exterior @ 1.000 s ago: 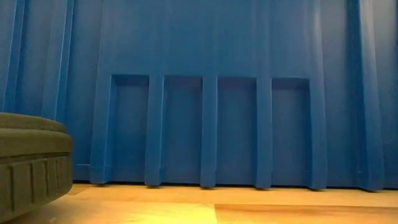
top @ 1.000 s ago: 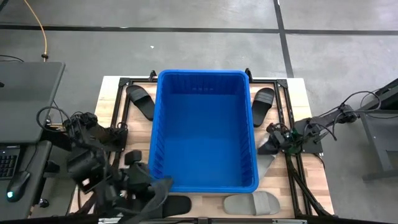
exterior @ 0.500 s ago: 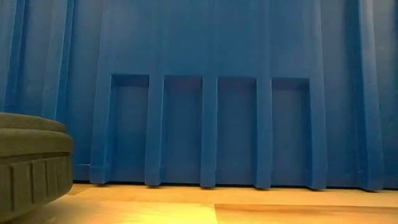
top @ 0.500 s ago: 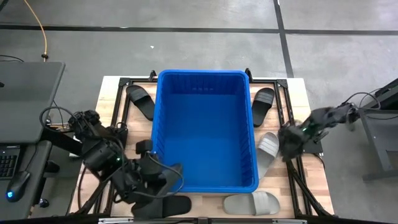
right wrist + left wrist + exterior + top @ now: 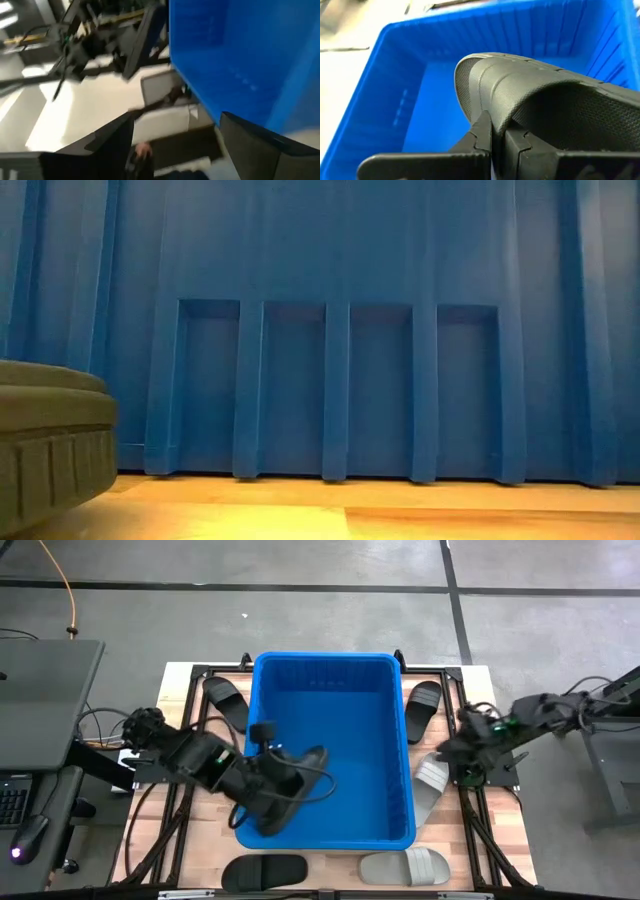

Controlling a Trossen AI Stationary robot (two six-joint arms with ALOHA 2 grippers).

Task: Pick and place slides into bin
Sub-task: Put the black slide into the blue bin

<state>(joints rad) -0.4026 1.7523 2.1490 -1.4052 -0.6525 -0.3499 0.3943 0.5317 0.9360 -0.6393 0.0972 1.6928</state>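
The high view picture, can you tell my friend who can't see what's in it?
Seen from above, the left gripper holds a black slide over the big blue bin. The right gripper hangs beside the bin, near a grey slide on the wooden table.

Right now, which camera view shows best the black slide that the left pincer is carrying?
The left wrist view: the black slide fills it, clamped in the left pincer over the blue bin. The high view shows it smaller and dark, above the bin's inside. The right wrist view shows it only blurred, and the low view does not show it.
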